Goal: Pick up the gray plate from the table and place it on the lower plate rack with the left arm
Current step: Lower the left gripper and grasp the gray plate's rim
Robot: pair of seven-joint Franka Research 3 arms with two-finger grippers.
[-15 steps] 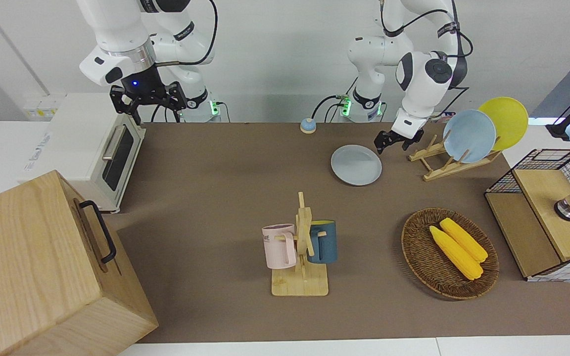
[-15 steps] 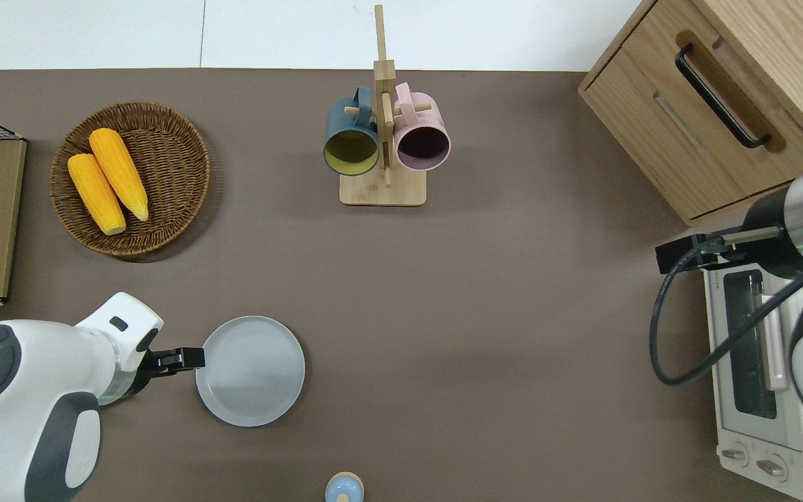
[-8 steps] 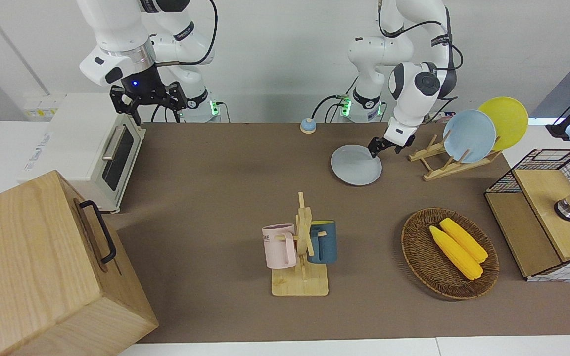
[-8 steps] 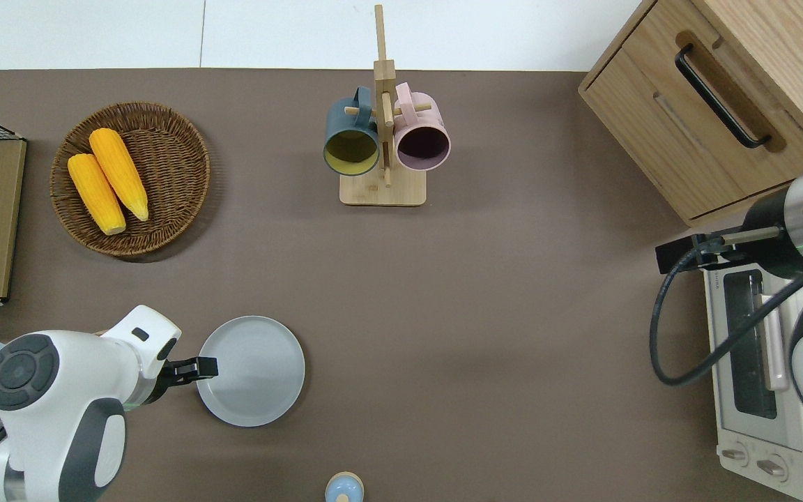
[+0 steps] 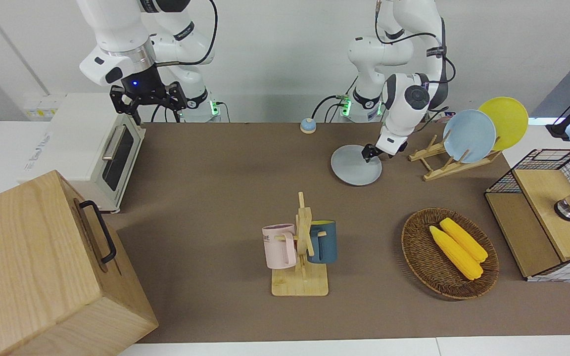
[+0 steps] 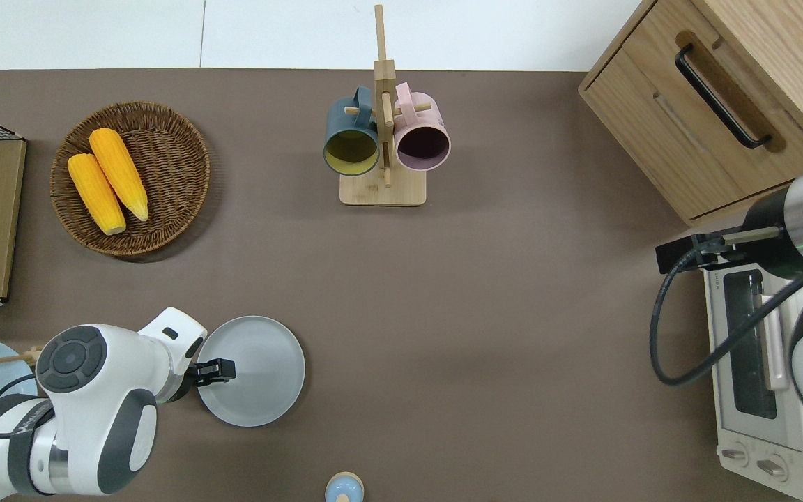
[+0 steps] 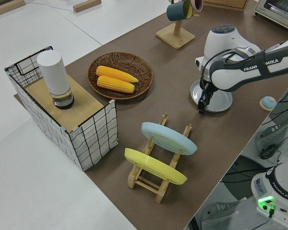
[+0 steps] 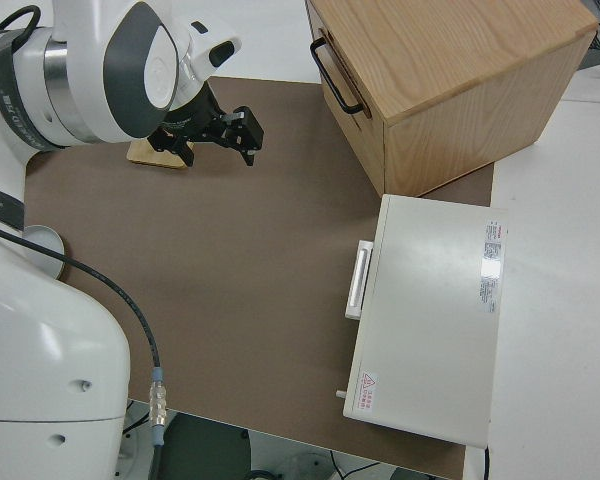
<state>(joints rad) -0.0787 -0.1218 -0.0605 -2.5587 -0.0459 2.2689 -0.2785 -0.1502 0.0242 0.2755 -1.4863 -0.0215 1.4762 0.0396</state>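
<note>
The round pale gray plate (image 6: pixel 251 370) lies flat on the brown surface (image 6: pixel 478 314). The left tool (image 6: pixel 224 369) reaches in over its nine-o'clock rim in the overhead view; its grip cannot be told.

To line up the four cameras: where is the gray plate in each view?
Front: gray plate upper middle, beside the plate rack.
Overhead: low, toward the left arm's end.
Left side: upper right, under the left tool.
Right side: only a sliver at the picture's edge.
Shared landmark: mug stand.
</note>
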